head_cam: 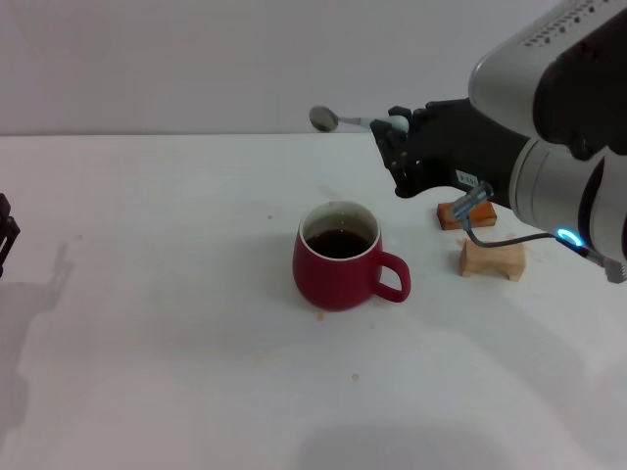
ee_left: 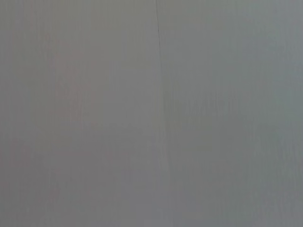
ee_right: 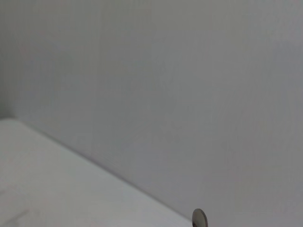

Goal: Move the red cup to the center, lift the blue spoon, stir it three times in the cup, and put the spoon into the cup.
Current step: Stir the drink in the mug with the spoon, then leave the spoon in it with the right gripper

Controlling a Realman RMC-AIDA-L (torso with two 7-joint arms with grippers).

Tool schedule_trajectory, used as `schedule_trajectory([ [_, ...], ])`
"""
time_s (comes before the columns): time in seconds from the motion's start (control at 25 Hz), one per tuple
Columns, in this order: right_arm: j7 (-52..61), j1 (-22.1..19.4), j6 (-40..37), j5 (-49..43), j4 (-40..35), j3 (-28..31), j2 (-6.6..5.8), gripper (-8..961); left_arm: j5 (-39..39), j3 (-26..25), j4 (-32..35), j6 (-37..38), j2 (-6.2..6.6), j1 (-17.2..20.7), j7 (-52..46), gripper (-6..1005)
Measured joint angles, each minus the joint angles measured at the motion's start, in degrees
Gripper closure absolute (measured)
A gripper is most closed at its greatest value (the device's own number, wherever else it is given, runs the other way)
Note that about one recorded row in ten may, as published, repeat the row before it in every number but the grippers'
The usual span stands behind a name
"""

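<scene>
The right gripper (head_cam: 392, 125) holds 1 blue spoon (head_cam: 343, 120) aloft behind 1 red cup (head_cam: 338, 257), fingers closed over its mostly hidden handle. The left gripper (head_cam: 6, 235) is cut off at the surface (head_cam: 147, 343) edge, its fingers unreadable. 2 blocks (head_cam: 490, 257) sit partly hidden beside the cup.

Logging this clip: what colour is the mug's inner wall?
White, above dark liquid; the red cup shows it best in the head view.

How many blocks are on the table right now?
2, both right of the cup: an orange block farther back and a wooden block nearer, each partly hidden by the right arm.
</scene>
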Motion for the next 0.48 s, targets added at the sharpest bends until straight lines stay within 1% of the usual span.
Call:
schedule_trajectory([
  [0.04,0.0,0.0,0.0,0.0,0.0,0.0,0.0,824,0.0,-0.01,0.03,-0.07,0.0,-0.05,0.0,141],
  [0.08,0.04,0.71,1.96,0.05,0.48,0.34,0.0,824,0.0,-0.03,0.06,-0.15,0.0,-0.12,0.0,141],
  [0.16,0.73,3.27,6.59,0.24,0.85,1.18,0.01,824,0.0,-0.07,0.09,-0.34,0.0,-0.21,0.0,141],
  [0.2,1.68,5.91,10.47,0.28,0.77,1.51,0.03,824,0.0,-0.09,0.07,-0.48,0.0,-0.25,0.0,141],
  [0.24,1.68,5.91,10.47,0.28,0.77,1.51,0.03,824,0.0,-0.09,0.07,-0.48,0.0,-0.25,0.0,141],
  [0.4,2.32,10.13,16.09,0.28,0.64,1.68,0.04,823,0.0,-0.09,0.16,-0.88,0.0,-0.41,0.0,141],
  [0.44,2.32,10.13,16.09,0.28,0.64,1.68,0.04,823,0.0,-0.09,0.17,-0.99,0.0,-0.41,0.0,141],
  [0.48,2.56,11.47,17.8,0.29,0.65,1.8,0.04,823,0.0,-0.09,0.16,-1.01,0.0,-0.42,0.0,141],
])
